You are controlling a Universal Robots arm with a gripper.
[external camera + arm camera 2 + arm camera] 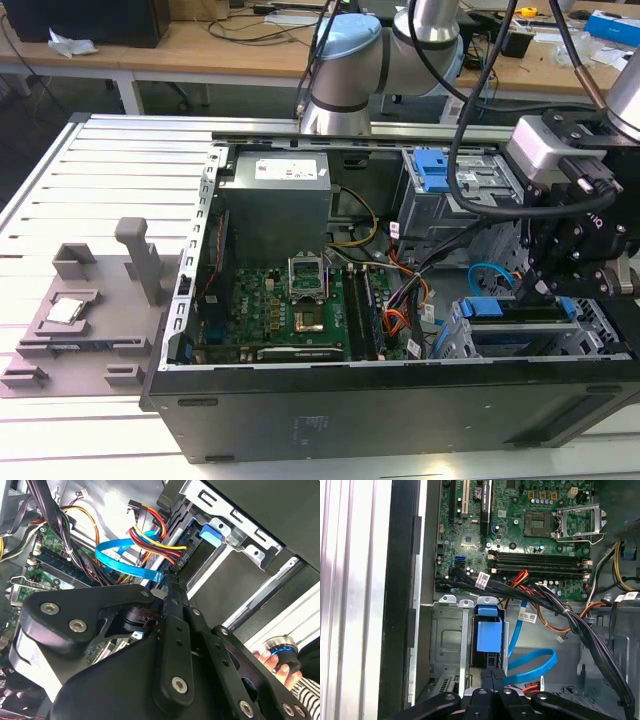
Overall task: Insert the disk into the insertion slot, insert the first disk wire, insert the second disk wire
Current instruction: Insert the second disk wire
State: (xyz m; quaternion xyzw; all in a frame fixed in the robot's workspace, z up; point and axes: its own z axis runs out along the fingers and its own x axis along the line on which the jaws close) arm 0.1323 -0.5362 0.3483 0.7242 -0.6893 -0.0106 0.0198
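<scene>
Claw pinched narrow on the blue cable, plug end I think, right at the disk, already seated in its slot; orange wires look plugged.

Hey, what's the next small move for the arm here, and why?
Probably nudge the pincer slightly toward the disk: the disk already sits in the insertion slot, and the pincer is right at the end of the second disk wire, close behind it.

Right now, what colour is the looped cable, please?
The cable is light blue; first wrist view.
</scene>
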